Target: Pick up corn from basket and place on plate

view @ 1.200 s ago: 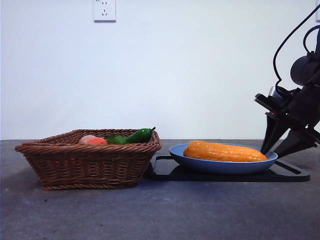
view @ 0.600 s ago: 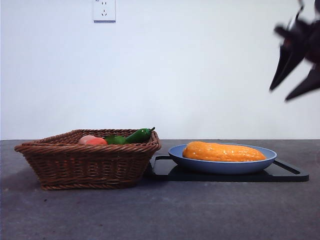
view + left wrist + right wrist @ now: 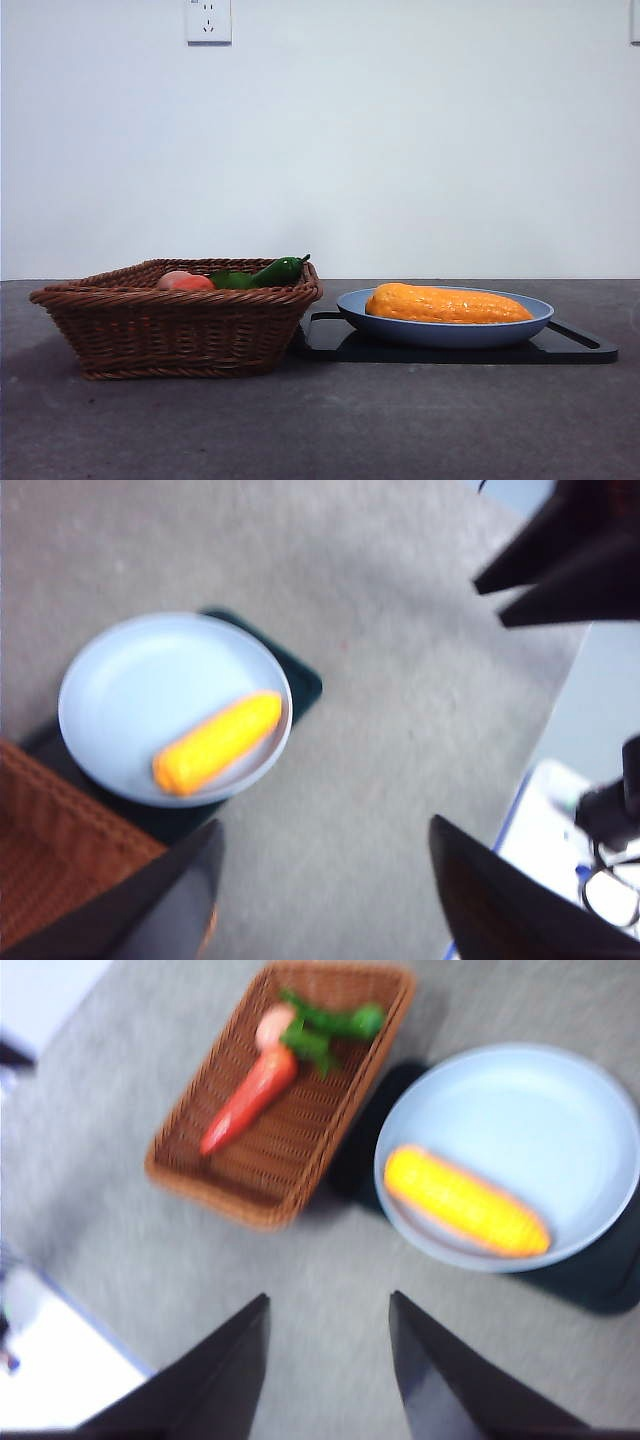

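- Task reads as done: the corn [image 3: 448,303] lies on its side in the plate [image 3: 445,333], no gripper touching it. It sits toward one side of the dish, not centred.
- The plate rests on a flat black tray [image 3: 585,347]; the basket [image 3: 175,322] stands just beside the tray.
- Left in the basket: a green pepper [image 3: 277,270], a small pinkish-orange fruit [image 3: 184,281] and, seen from the right wrist, a long red-orange piece [image 3: 248,1100] — blurred, perhaps a carrot or chilli.
- Nothing appears left to do beyond parking the arms, judging by how things lie.
- Right gripper [image 3: 328,1360]: high above the table, looking down. Jaws spread, nothing between them. Corn and plate lie well below and ahead of it to one side, the basket ahead to the other side.
- Left gripper [image 3: 322,880]: also held high, jaws wide apart and empty. Plate with corn well below and off to one side of its jaws; a corner of the basket shows beside one jaw.
- The left wrist view also catches the dark tips of the other arm's gripper, aloft and well clear of the plate.
- Neither arm shows in the front view, so both sit above that camera's field.
- Both wrist pictures are blurred; fine detail not readable.
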Tool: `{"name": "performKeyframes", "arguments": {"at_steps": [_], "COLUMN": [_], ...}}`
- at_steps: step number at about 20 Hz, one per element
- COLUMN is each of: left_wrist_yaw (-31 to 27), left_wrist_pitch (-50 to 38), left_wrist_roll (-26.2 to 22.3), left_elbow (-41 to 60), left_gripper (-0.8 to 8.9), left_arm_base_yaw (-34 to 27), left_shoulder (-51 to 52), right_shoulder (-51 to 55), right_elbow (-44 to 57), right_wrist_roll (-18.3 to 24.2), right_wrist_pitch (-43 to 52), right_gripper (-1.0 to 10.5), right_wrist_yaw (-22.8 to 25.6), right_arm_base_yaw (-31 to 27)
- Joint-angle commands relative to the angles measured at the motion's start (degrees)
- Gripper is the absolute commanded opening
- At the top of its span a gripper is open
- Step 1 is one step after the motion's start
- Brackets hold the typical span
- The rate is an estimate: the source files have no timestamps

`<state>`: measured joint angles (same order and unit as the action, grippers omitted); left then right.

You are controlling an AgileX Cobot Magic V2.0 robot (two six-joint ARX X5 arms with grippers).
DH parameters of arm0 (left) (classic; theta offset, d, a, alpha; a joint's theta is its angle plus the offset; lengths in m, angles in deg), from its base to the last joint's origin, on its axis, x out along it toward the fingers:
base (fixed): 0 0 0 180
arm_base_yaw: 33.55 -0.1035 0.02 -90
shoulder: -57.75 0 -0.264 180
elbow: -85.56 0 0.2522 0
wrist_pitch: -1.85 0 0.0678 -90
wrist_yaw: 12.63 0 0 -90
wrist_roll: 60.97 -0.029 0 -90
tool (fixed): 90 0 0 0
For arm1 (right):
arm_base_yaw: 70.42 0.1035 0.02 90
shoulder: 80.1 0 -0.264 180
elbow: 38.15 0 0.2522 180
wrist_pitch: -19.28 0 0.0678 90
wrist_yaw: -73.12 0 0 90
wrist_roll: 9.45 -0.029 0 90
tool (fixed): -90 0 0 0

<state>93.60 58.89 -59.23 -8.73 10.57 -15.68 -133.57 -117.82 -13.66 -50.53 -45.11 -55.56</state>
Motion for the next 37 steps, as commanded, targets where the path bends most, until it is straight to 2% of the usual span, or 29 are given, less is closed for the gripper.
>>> {"name": "performKeyframes", "arguments": {"at_steps": [1, 5, 8, 12, 20, 25, 29, 32, 37], "left_wrist_yaw": [-0.22, -0.2, -0.2, -0.2, -0.17, -0.2, -0.2, -0.2, -0.2], "left_wrist_pitch": [1.07, 2.14, 2.14, 1.95, -0.44, -4.76, -6.49, -14.86, -40.5], "left_wrist_roll": [-2.19, -2.45, -2.58, -2.56, -2.58, -2.6, -5.88, -9.29, -9.27], "left_elbow": [-1.33, -0.96, -0.28, -0.17, -0.17, -0.2, 0.02, 5.03, 27.78], "left_gripper": [2.25, -0.03, 0.07, 0.07, 0.08, 0.08, 0.08, 0.08, 0.08], "left_arm_base_yaw": [0.42, 0.42, 0.42, 0.42, 0.42, 0.39, -2.89, -8.13, -21.94], "left_shoulder": [-1.77, -4.24, -5.4, -6.01, -6.01, -6.01, -4.44, 0.15, 18.05], "right_shoulder": [1.95, 6.25, 8.0, 8.26, 8.28, 8.28, 8.28, 8.28, 8.28], "right_elbow": [4.04, 15.43, 21.49, 22.69, 22.69, 22.69, 22.69, 22.69, 22.69], "right_wrist_roll": [0.81, 0.15, -1.44, -1.79, -1.55, -1.55, -1.55, -1.55, -1.55], "right_wrist_pitch": [1.38, 8.44, 13.81, 16.72, 17.05, 17.05, 17.07, 17.05, 17.07], "right_gripper": [1.4, 0.2, 0.0, 0.0, 0.0, 0.0, 0.0, 0.0, 0.0], "right_wrist_yaw": [1.14, 1.09, 1.11, 1.29, 1.29, 1.31, 1.29, 1.31, 1.29], "right_arm_base_yaw": [1.9, 3.67, 4.15, 4.15, 4.15, 4.13, 4.15, 4.13, 4.15]}}
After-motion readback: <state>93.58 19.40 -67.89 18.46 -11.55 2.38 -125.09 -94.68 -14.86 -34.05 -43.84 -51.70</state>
